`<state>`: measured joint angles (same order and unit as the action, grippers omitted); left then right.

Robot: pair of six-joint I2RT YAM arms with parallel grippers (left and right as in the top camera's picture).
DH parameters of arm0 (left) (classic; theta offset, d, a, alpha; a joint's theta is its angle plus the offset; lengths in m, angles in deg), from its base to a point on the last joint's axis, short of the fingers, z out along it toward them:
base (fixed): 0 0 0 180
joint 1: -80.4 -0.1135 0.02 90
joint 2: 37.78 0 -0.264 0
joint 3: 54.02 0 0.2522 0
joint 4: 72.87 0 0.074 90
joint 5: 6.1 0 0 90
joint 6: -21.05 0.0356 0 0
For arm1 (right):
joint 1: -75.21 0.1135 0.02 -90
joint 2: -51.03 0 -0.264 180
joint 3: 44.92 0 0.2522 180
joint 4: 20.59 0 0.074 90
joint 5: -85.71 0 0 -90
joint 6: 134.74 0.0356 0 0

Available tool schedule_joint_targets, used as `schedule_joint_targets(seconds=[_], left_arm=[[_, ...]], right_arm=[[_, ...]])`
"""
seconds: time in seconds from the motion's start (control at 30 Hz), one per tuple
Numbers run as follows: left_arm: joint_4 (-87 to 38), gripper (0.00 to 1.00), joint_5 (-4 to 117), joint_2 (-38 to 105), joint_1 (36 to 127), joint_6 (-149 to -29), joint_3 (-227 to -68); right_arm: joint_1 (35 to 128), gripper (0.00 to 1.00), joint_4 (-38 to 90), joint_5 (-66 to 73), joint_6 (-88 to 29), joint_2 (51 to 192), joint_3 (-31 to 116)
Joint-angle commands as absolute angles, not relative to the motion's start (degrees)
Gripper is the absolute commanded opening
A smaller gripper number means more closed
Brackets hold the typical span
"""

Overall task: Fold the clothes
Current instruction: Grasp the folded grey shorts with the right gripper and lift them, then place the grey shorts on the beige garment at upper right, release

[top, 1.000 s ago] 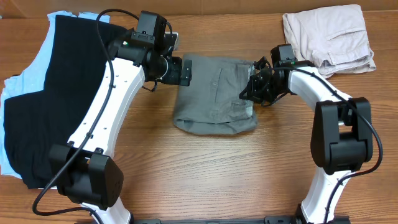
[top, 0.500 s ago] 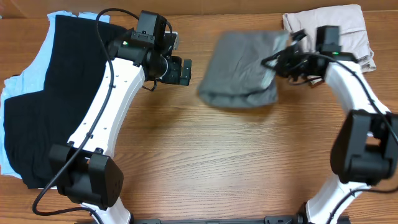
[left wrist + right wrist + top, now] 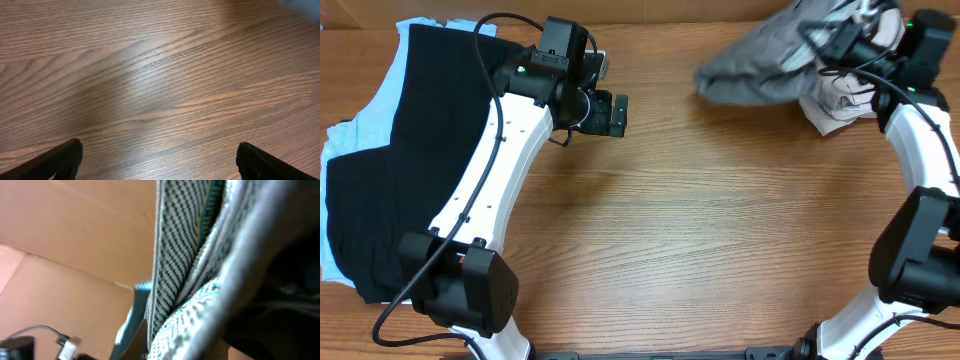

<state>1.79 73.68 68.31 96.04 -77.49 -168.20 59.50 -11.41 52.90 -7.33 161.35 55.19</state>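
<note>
Overhead, a wood-grain counter (image 3: pixel 670 230) is seen with a white-and-black robot arm at each side. At the far right corner, the right claw (image 3: pixel 832 44) is clamped shut on the grey shorts (image 3: pixel 760 65), gripping them by their right end. The shorts hang as a blurred, bunched bundle off the counter, trailing leftward from the claw. Their right part is over the beige shorts (image 3: pixel 842 108), which lie crumpled at that corner; whether the two garments touch cannot be told. In the right wrist view, the claw's own tips are hidden by cloth. The frame is filled by a close fold of the shorts (image 3: pixel 185 255), showing a whitish speckled weave with a thin teal thread, against brown cardboard (image 3: pixel 75 230) behind. The left claw (image 3: pixel 617 114) hovers over bare wood at the far left-centre of the counter, well apart from the grey shorts, with its jaws spread wide and nothing between them. In the left wrist view, its two dark fingertips (image 3: pixel 62 159) sit at the bottom corners of the frame, with only plain wood grain below. Along the left edge of the counter lies a black T-shirt (image 3: pixel 410 160), spread flat on top of a light blue garment (image 3: pixel 355 125).
</note>
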Motion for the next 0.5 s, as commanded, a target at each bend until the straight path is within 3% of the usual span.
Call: schedule_joint_targets(seconds=[0.0,0.47], left_arm=[[1.8,1.0,74.3,68.0,96.2,-76.2,-168.7],[5.3,1.0,81.3,68.0,96.2,-76.2,-168.7]], right_arm=[[57.8,0.04,-19.3,56.2,-0.9,159.1,57.0],[55.0,0.04,-26.0,30.6,-3.5,161.1,57.0]])
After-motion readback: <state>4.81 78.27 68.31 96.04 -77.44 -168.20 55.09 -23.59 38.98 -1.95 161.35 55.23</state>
